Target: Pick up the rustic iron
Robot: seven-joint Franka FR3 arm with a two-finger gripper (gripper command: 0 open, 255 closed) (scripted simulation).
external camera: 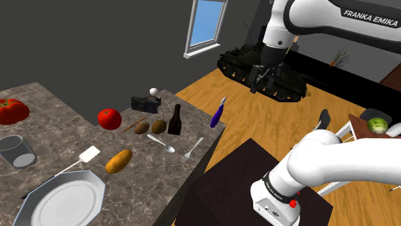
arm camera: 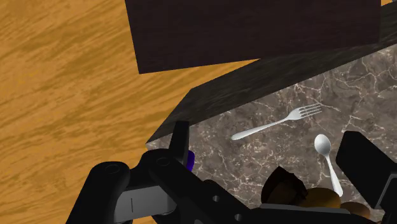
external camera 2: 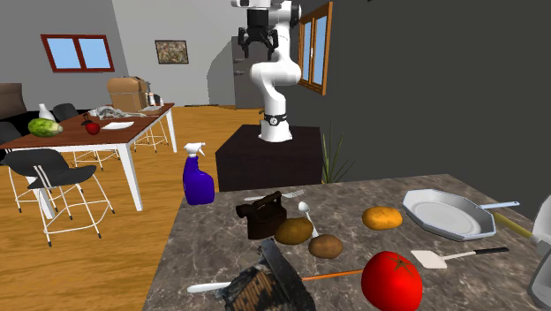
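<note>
Iron point(external camera 2: 262, 216) is dark, with a top handle. It sits on the marble worktop point(external camera 2: 353, 199), toward the end facing the robot's stand point(external camera 2: 265, 150), and nothing is gripping it. Two potatoes point(external camera 2: 309, 238) are just beside it on the second exterior view's near-right; in the shoulder view they're on the iron's point(external camera: 175, 120) left. Spoon point(external camera 2: 305, 212) lies just beside the iron on the second exterior view's right, and the fork point(external camera 2: 283, 193) is a bit farther out, near the worktop edge. Blue spray bottle point(external camera 2: 198, 179) is at the worktop corner, to the second exterior view's left of the iron and farther off. Dark box-like item point(external camera 2: 265, 284) is on the near side of the iron in that view. Orange roll point(external camera 2: 382, 217), plate point(external camera 2: 446, 214), spatula point(external camera 2: 459, 257) and tomato point(external camera 2: 391, 281) spread out to the second exterior view's right, well apart from the iron. Tool point(external camera 2: 259, 44) is high up above the stand, well apart from the worktop, fingers apart with nothing between them. In the shoulder view the tool point(external camera: 263, 83) hangs over the wood floor point(external camera: 270, 128), to the far right of the iron. In the wrist view the fingers point(arm camera: 181, 137) stand wide, with the spoon point(arm camera: 324, 149), fork point(arm camera: 277, 124) and what looks like the iron's dark top point(arm camera: 283, 186) between them far below.
</note>
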